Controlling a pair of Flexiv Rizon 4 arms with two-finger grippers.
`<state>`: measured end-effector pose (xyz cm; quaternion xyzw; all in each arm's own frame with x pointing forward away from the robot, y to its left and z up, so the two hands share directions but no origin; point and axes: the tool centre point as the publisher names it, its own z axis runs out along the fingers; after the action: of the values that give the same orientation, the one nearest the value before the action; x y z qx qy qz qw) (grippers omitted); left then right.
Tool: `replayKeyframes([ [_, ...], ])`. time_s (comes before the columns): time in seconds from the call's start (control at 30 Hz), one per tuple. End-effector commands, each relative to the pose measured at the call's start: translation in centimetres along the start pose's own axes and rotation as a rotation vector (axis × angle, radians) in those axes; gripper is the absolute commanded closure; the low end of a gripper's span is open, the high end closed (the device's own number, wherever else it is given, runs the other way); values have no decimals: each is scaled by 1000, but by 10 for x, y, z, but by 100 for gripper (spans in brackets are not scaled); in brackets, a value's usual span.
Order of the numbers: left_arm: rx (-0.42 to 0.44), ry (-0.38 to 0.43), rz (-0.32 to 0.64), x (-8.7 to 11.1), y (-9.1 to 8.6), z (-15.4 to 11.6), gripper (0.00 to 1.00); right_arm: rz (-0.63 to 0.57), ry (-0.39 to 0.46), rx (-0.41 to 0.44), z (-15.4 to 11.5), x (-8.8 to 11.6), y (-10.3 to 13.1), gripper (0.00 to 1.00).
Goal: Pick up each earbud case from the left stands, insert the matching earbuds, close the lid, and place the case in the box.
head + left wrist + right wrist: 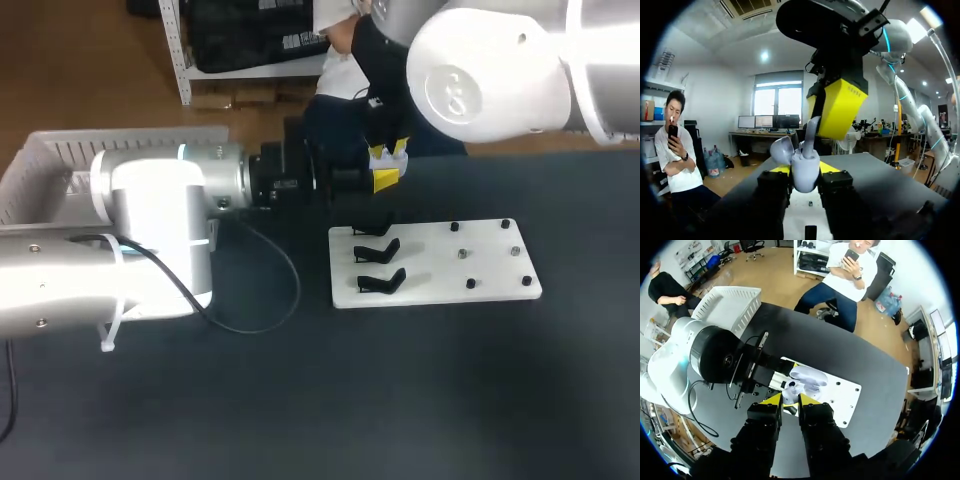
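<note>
Dark desk [450, 400], white box [40, 165] upper left, white stand board [490, 270] centre. Above the board's upper-left corner, left end effector [805, 170] clamps the open earbud case [797, 165]; right end effector [790, 400] pinches an earbud [790, 386] over it.

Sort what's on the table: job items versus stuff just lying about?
Job: earbud case, lid open, in left jaws; black stands; white board; white box.
Lying about: nothing.
</note>
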<state>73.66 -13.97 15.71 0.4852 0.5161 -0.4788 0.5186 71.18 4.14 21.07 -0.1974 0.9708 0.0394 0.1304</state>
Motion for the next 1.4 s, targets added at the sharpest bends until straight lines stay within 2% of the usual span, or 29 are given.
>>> replayKeyframes([
  [0.03, -8, -6, 5, 1, -2, 0, 100, 0, 2, 3, 2, -2, 1, 100],
  [0.77, -8, -6, 5, 1, -2, 0, 100, -12, 28, 13, 9, -3, 0, 100],
  [1.4, -8, -6, 5, 1, -2, 0, 100, -47, 53, 59, 18, 2, -5, 100],
])
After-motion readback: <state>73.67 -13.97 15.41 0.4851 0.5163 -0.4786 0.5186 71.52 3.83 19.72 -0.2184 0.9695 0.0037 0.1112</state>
